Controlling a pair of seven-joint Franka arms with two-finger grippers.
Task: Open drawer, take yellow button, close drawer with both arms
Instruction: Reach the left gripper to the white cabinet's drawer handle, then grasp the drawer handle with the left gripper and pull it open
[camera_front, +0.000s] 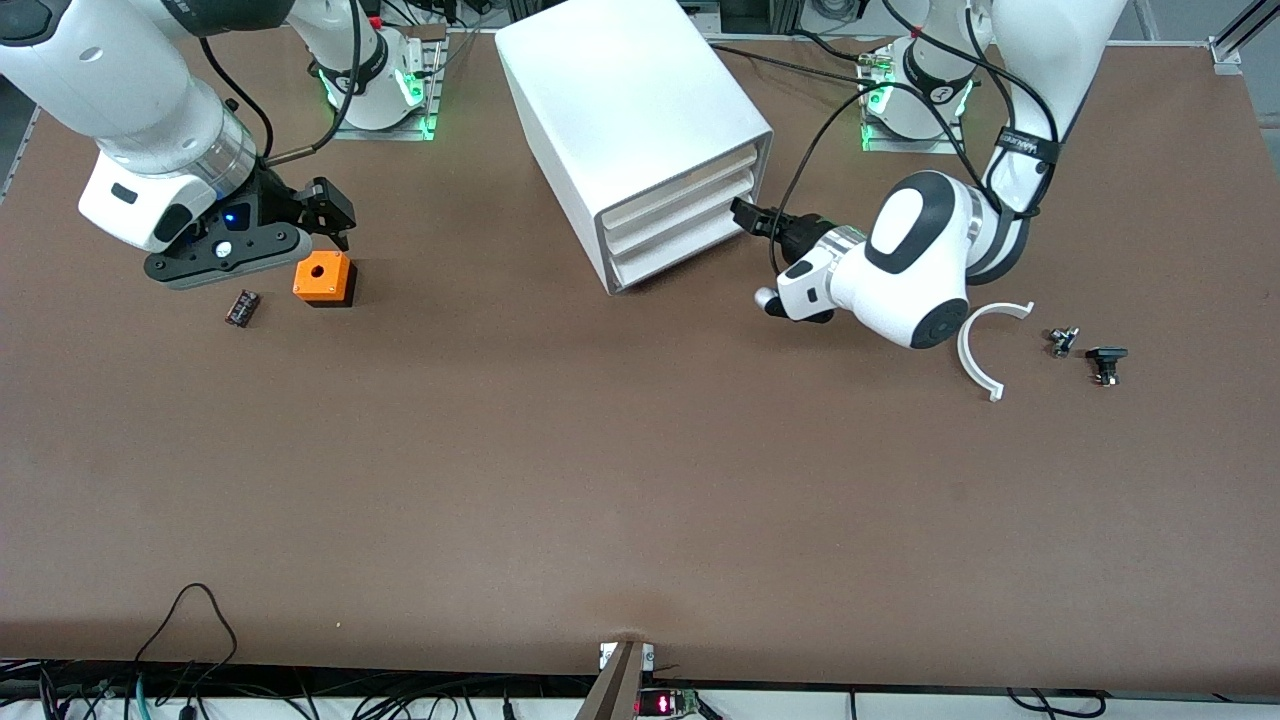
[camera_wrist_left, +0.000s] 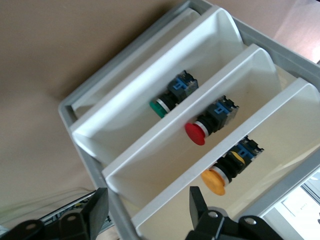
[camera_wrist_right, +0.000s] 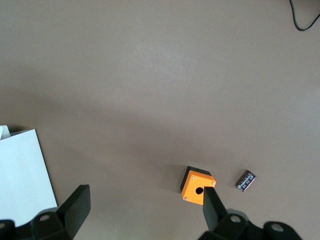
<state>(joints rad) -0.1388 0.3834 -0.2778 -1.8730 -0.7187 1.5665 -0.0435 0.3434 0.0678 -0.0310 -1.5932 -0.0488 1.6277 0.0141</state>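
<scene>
We found the right gripper (camera_front: 325, 215) waiting, fingers spread and empty, over the orange cube (camera_front: 323, 277) toward the right arm's end of the table. At the cabinet (camera_front: 620, 100), the drawer (camera_wrist_left: 280, 135) remained shut with the button (camera_wrist_left: 215, 181) inside. The left gripper (camera_wrist_left: 147, 207) stood at its front, fingers apart, still approaching the lip and not yet clamped, so in our judgement the opening step was in hand: clamp, then pull straight out.
</scene>
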